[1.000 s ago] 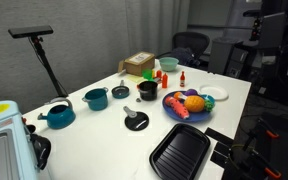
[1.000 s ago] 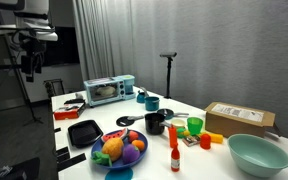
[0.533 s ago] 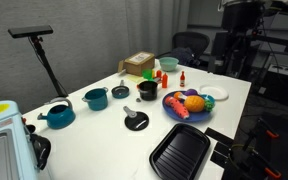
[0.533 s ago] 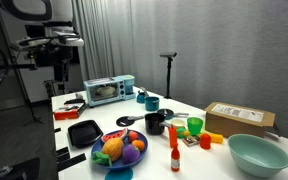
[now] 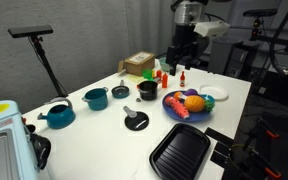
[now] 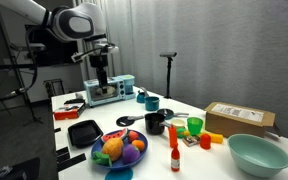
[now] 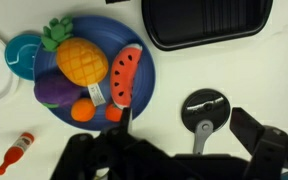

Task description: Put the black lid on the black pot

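Note:
The black lid (image 5: 136, 121) lies flat on the white table, in front of the black pot (image 5: 147, 90). Both also show in an exterior view, the lid (image 6: 125, 121) to the left of the pot (image 6: 155, 122). In the wrist view the lid (image 7: 206, 107) is a round black disc with a grey stem, seen between my fingers from well above. My gripper (image 7: 184, 120) is open and empty. It hangs high over the table in both exterior views (image 5: 177, 62) (image 6: 102, 80). The pot is out of the wrist view.
A blue plate of toy fruit (image 7: 144, 60) (image 5: 174, 110) sits beside the lid. A black ridged tray (image 7: 209, 22) (image 5: 181, 152) lies at the table edge. There are also two teal pots (image 5: 96, 98) (image 5: 58, 116), a toaster oven (image 6: 109, 90), a cardboard box (image 6: 239, 120) and small bottles (image 7: 19, 150).
The arm has swung in from the edge of the scene to over the table, and the gripper has come lower. The objects on the table have not moved.

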You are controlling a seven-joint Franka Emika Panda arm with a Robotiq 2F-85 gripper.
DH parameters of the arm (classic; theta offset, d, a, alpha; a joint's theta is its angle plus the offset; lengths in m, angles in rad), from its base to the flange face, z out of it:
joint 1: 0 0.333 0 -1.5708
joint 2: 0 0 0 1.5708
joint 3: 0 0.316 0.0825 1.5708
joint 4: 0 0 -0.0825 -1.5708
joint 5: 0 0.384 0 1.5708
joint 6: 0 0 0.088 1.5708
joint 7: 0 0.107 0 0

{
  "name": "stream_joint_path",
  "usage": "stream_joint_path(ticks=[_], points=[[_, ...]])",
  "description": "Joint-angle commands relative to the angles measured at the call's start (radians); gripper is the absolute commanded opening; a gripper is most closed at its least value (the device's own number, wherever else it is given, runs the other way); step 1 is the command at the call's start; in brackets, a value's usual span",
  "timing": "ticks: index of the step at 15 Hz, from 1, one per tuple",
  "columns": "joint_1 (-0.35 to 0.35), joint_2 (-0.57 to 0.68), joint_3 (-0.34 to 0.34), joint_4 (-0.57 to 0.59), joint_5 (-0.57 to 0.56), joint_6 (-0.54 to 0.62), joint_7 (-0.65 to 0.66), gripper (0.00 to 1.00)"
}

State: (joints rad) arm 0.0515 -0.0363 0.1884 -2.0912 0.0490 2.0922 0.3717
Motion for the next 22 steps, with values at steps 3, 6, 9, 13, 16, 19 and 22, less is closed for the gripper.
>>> stream_joint_path(ticks=[3, 6, 9, 13, 16, 19, 22], points=[[0.031, 0.117, -0.043, 0.104, -0.002, 0.011, -0.002, 1.0], [0.035, 0.118, -0.046, 0.097, -0.002, 0.011, -0.002, 1.0], [0.037, 0.11, -0.045, 0.097, -0.002, 0.011, -0.001, 1.0], [0.037, 0.109, -0.044, 0.096, -0.002, 0.011, -0.001, 1.0], [0.034, 0.146, -0.055, 0.11, -0.016, 0.062, 0.003, 1.0], [0.03, 0.22, -0.077, 0.147, -0.036, 0.129, 0.002, 1.0], [0.033, 0.325, -0.101, 0.207, -0.05, 0.177, -0.015, 1.0]])
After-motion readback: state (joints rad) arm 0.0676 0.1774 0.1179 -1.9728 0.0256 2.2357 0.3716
